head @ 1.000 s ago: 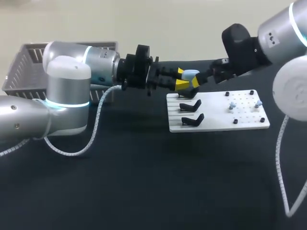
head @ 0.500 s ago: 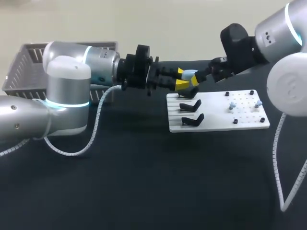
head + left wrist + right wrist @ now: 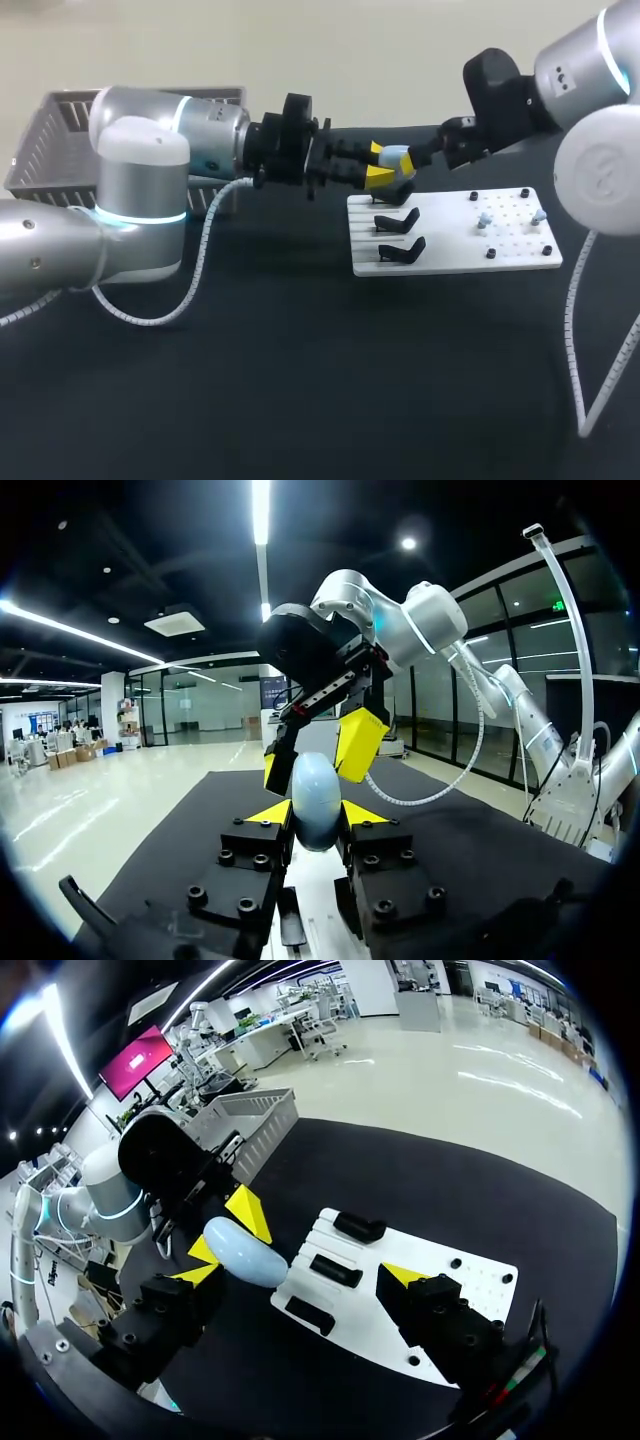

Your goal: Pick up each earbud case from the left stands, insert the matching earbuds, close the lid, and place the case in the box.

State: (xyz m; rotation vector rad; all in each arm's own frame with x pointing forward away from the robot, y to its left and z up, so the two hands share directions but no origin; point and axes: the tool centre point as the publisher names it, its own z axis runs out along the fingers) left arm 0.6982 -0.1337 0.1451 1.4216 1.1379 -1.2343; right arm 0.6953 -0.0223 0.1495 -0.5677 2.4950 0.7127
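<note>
**Status**

1. The box [image 3: 60, 140], a grey mesh basket, stands at the far left of the tabletop [image 3: 300, 380]. Its inside is not visible from here, so no case can be confirmed as delivered.
2. The left tool [image 3: 316, 813] is extended level above the tabletop. It pinches the earbud case [image 3: 398, 156] between its two yellow tips, one on each side. Pick-up of this case is judged complete.
3. The case is held in the air, above the far edge of the white board [image 3: 520, 250] and clear of the stands [image 3: 398, 220].
4. The right tool [image 3: 298, 1275] faces the left tool with its fingers spread wide. The case lies just beside one of its fingers and is not gripped by it.
5. The three black stands on the left part of the board carry no case.
6. Two small pale earbuds [image 3: 485, 220] sit on the pegged right part of the board, well apart from the case. Insertion is not yet done.

**Steps left (judged):** open the lid, insert the earbuds, close the lid, place the case in the box.

**Case description**

The case is a smooth, pale blue, egg-shaped shell. No open gap shows, so the lid appears shut. The rounded, glossy surface is likely to slip under an off-centre grip.
</note>
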